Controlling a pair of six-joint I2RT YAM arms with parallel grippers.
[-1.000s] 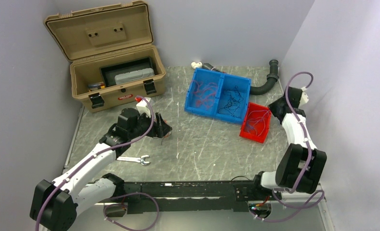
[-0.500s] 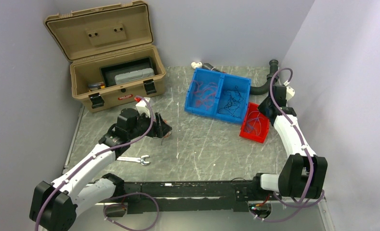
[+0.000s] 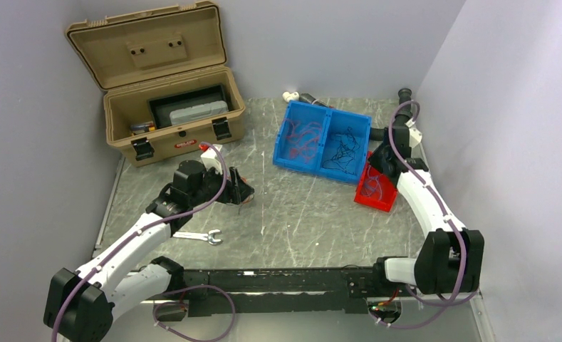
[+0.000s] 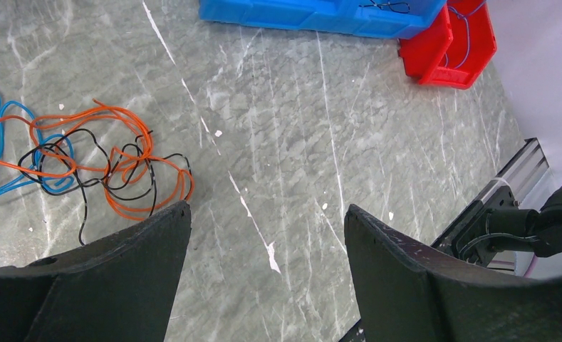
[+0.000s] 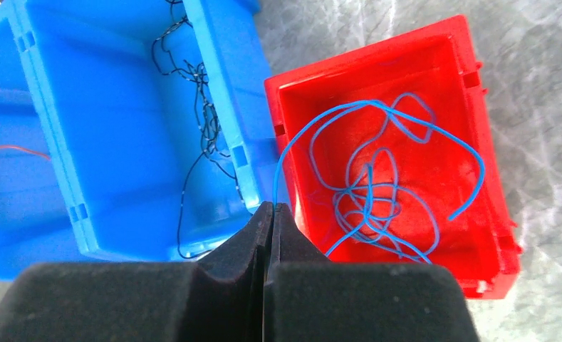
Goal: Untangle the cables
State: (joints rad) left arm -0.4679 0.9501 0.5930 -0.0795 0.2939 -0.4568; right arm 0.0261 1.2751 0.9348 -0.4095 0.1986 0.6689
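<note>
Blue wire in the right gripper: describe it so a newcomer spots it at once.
Look far right on the table for the small red bin beside the blue bins. The blue wire coils loosely inside it, one strand pinched by the right gripper. Neighbouring bins hold black wires and red wires.

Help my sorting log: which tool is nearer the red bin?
Right. Right tool pinches a blue wire at the red bin rim; left tool is far off, by the tangle.

The table [image 3: 299, 221] holds 2 blue bins [image 3: 300, 165], 1 red bin [image 3: 379, 202], 1 toolbox [image 3: 181, 142], 1 wrench [image 3: 199, 236], 1 hose [image 3: 404, 94] — plus 1 tangle of cables [image 4: 100, 162]
</note>
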